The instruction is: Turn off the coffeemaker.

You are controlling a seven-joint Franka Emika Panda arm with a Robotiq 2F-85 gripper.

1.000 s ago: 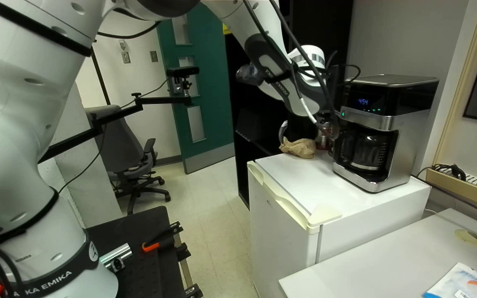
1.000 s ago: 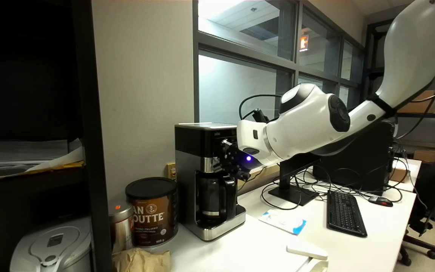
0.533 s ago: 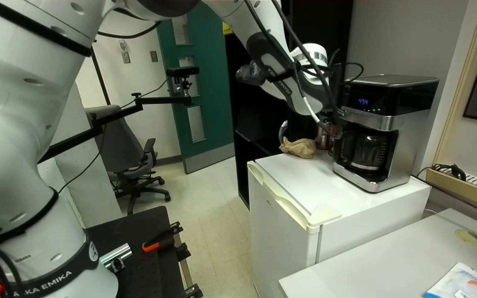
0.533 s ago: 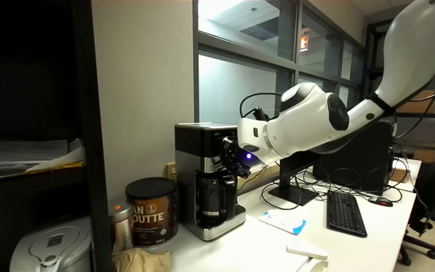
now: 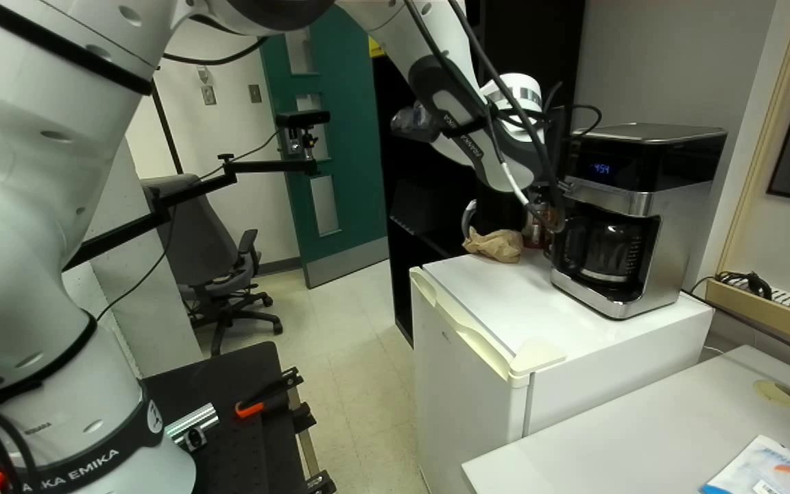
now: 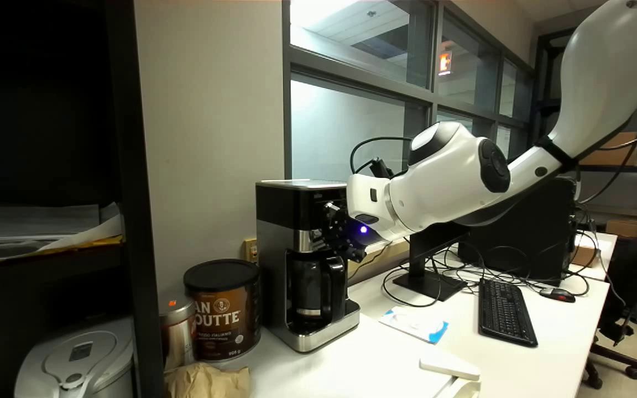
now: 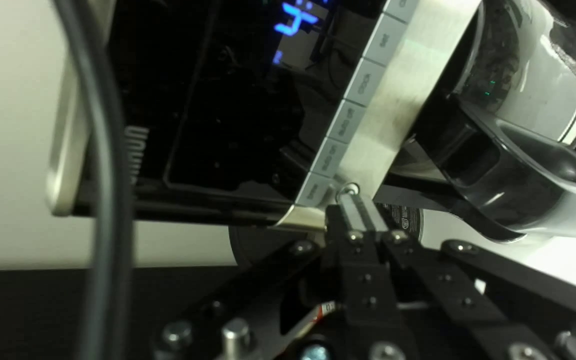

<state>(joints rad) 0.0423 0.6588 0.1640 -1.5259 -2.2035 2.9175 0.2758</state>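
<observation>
The coffeemaker [image 5: 684,233], boxy with a black upper front and silver-grey body, stands on the white fridge; it also shows in an exterior view [image 6: 274,271]. Its dark carafe [image 5: 611,250] sits inside. In the wrist view its black panel [image 7: 238,115] shows blue digits, with a row of grey buttons [image 7: 345,121] along a silver strip. My gripper [image 7: 364,212] is shut, with nothing between its fingers. Its tips are at the small round button [image 7: 350,189] at the strip's end, appearing to touch it. In an exterior view the gripper [image 6: 318,237] meets the machine's front.
A brown coffee can [image 6: 224,315] and a crumpled paper bag [image 5: 494,245] stand beside the machine on the fridge [image 5: 477,295]. The carafe handle [image 7: 533,175] juts out near my fingers. A black cable [image 7: 103,150] crosses the wrist view. A dark shelf [image 6: 125,221] stands nearby.
The green lights on the coffeemaker's front have gone out; the blue digits stay lit. My gripper has barely moved.
</observation>
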